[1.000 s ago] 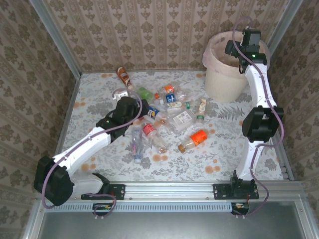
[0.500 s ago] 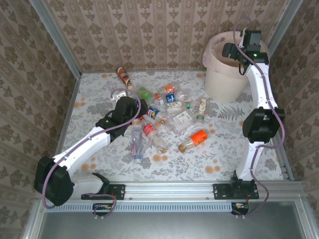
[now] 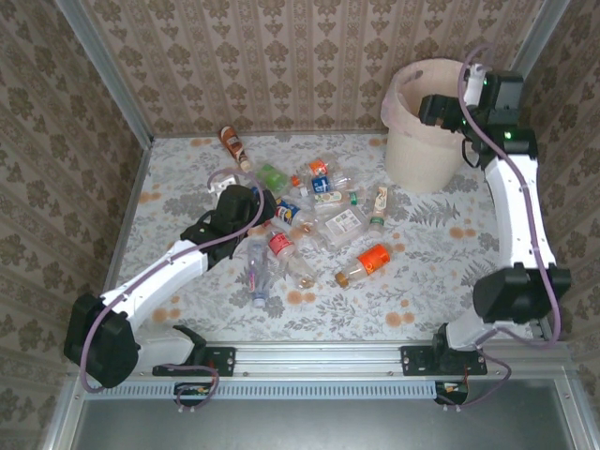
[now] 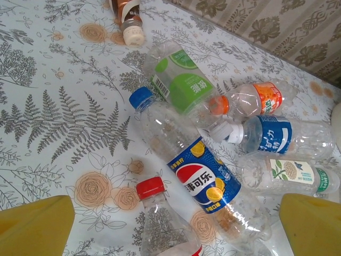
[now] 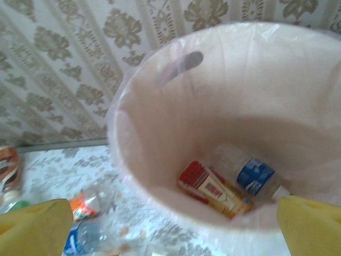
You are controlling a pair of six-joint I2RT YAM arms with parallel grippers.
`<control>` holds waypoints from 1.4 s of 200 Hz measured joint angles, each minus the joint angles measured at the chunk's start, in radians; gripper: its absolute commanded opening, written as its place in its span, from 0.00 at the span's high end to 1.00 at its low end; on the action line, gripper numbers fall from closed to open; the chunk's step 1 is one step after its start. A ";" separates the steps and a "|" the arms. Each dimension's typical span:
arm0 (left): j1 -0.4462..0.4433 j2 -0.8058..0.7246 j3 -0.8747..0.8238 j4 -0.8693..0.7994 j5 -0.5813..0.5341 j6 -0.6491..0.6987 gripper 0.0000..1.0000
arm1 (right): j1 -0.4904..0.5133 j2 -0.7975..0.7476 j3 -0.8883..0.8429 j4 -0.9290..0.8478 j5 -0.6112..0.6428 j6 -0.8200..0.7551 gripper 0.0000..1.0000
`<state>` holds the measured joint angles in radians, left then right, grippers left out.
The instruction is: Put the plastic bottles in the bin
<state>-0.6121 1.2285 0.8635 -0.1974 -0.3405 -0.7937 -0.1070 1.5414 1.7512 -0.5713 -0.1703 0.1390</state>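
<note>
Several plastic bottles (image 3: 319, 220) lie heaped mid-table. My left gripper (image 3: 263, 202) hovers open at the heap's left edge, nothing between its yellow fingertips (image 4: 34, 224). Below it lie a blue-capped Pepsi bottle (image 4: 198, 178) and a red-capped clear bottle (image 4: 160, 221); green-labelled (image 4: 178, 80), orange-labelled (image 4: 258, 98) and blue-labelled (image 4: 277, 133) bottles lie beyond. My right gripper (image 3: 439, 108) hangs open and empty over the bin (image 3: 412, 155), a cream bucket with a pinkish liner (image 5: 125, 154). Inside lie a red-and-yellow carton and a blue-labelled bottle (image 5: 256, 176).
A brown bottle (image 3: 232, 143) lies apart near the back wall. An orange-labelled bottle (image 3: 367, 262) lies at the heap's near right. Patterned walls close the table at back and sides. Bare floral tablecloth (image 3: 441, 253) stretches between the heap and the right arm.
The right arm's elbow has swung down and to the right while its gripper stayed over the bin and its jaws widened. The left arm has barely moved.
</note>
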 measured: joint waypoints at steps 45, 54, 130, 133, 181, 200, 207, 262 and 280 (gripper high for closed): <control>0.012 -0.001 -0.017 0.005 0.001 -0.008 0.00 | 0.000 -0.226 -0.374 0.212 -0.121 0.135 0.00; 0.012 -0.002 -0.024 0.007 0.003 -0.014 0.00 | 0.000 -0.260 -0.449 0.263 -0.144 0.171 0.00; 0.037 -0.006 -0.065 0.055 0.012 -0.051 0.00 | 0.112 -0.270 -0.643 0.356 -0.160 0.328 0.00; 0.037 -0.006 -0.070 0.060 0.014 -0.052 0.00 | 0.121 -0.269 -0.646 0.357 -0.151 0.333 0.00; 0.051 -0.007 -0.105 0.079 0.028 -0.075 0.00 | 0.236 -0.190 -0.711 0.333 0.022 0.370 0.00; 0.058 -0.007 -0.106 0.089 0.030 -0.082 0.00 | 0.270 -0.113 -0.710 0.327 0.060 0.370 0.00; 0.059 -0.009 -0.109 0.097 0.030 -0.084 0.00 | 0.282 -0.081 -0.708 0.320 0.076 0.370 0.00; 0.071 -0.015 -0.121 0.117 0.041 -0.098 0.00 | 0.348 0.114 -0.643 0.268 0.245 0.370 0.00; 0.079 -0.024 -0.130 0.121 0.042 -0.103 0.00 | 0.348 0.165 -0.609 0.259 0.273 0.370 0.01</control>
<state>-0.5331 1.2049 0.7338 -0.0761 -0.2981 -0.8963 0.2409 1.7065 1.1423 -0.3126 0.1028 0.5087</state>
